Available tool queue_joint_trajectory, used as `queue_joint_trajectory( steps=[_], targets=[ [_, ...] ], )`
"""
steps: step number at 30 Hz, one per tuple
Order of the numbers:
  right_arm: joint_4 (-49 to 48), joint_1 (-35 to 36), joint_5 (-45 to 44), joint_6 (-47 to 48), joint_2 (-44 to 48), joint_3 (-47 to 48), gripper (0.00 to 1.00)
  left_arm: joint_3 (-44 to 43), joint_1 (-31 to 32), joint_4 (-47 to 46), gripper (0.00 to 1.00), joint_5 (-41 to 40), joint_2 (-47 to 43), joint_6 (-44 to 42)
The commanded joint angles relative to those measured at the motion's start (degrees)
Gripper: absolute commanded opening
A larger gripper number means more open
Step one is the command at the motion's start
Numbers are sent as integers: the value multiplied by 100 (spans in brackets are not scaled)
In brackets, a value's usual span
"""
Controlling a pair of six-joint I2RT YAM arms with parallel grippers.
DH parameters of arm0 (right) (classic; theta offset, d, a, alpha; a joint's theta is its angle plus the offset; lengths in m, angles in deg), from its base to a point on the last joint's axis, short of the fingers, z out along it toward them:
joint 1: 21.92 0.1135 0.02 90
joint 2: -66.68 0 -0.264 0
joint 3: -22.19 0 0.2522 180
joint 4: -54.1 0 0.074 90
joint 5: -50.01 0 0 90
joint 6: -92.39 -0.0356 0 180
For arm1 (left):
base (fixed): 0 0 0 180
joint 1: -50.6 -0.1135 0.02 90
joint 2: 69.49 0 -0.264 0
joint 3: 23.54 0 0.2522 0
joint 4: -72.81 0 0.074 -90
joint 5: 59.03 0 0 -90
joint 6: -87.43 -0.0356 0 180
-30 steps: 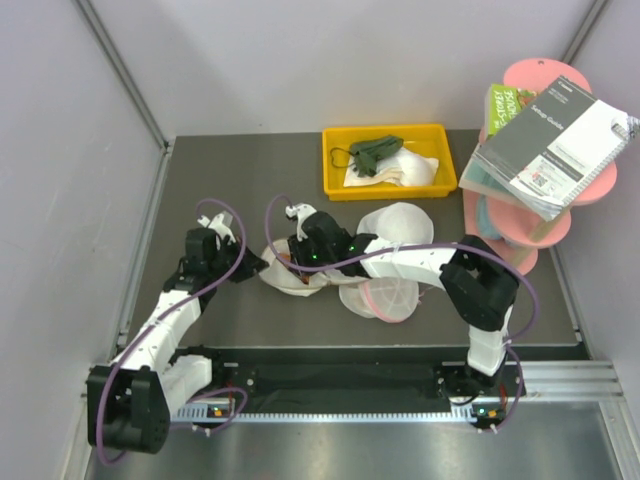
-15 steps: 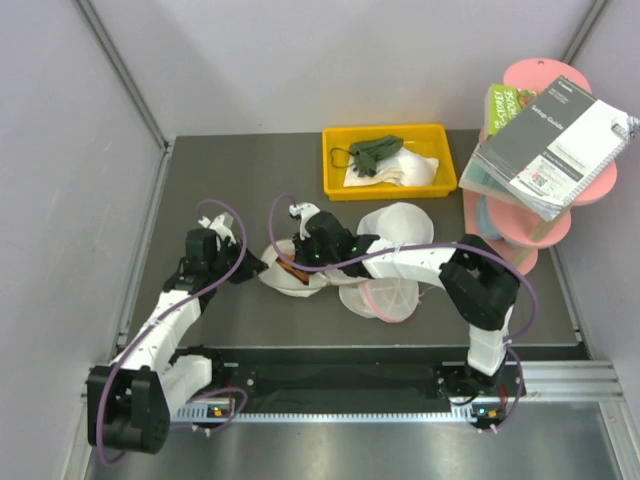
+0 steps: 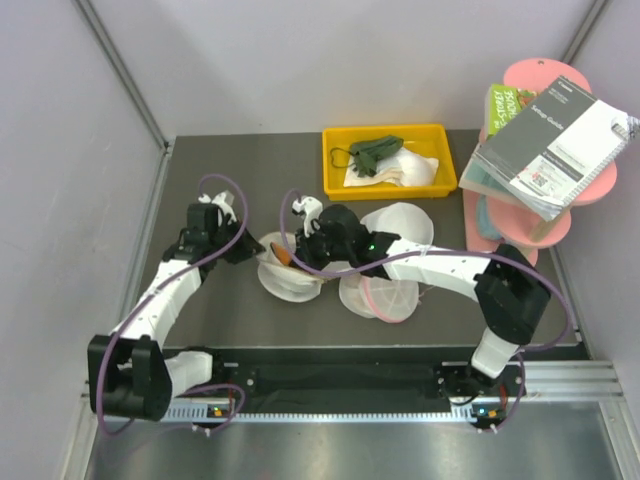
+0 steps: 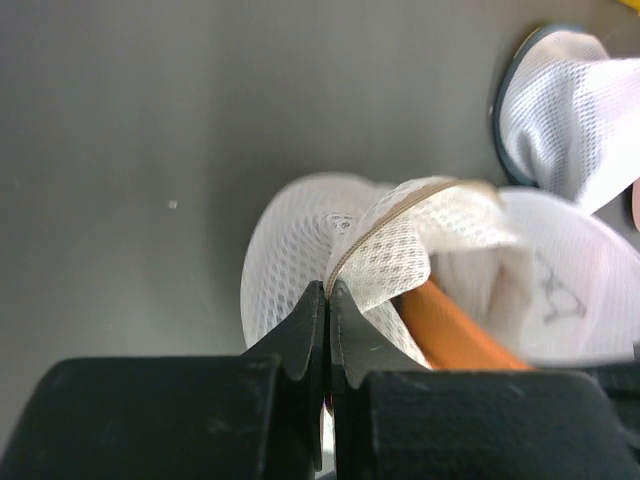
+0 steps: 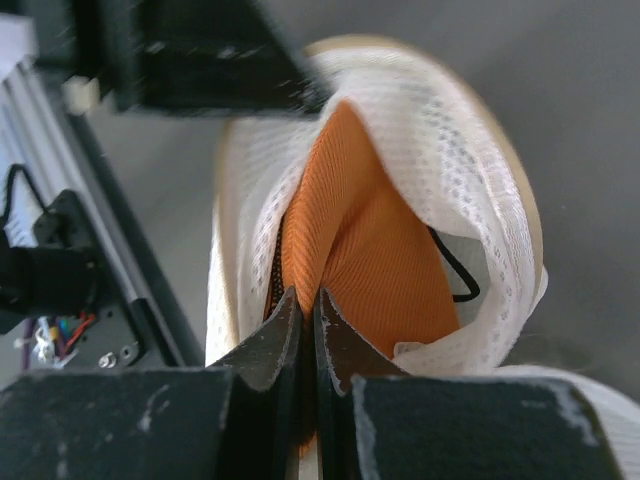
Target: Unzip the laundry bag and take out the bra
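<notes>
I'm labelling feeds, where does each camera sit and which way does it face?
Top external: above and behind the arms, looking down on the table; both arms show.
Left wrist: looks past the left gripper pinching the laundry bag.
Right wrist: looks past the right gripper pinching the bra inside the bag.
Shared: both wrist views show bag and bra.

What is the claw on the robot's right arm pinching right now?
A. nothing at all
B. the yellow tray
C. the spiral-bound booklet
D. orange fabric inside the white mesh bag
D: in the right wrist view the right gripper has its fingers closed on the orange fabric that shows through the opening of the mesh bag.
</notes>
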Motion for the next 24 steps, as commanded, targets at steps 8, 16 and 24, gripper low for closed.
queue_joint_trajectory(
  steps=[8, 16, 24],
  targets=[
    [5, -34, -310, 55, 822, -142, 0, -408, 0, 71, 0, 672, 392, -476],
    [-337, -192, -618, -472, 550, 34, 0, -284, 26, 141, 0, 497, 102, -660],
    [-540, -377, -610, -701, -48, 535, 0, -319, 263, 281, 0, 234, 75, -827]
  ],
)
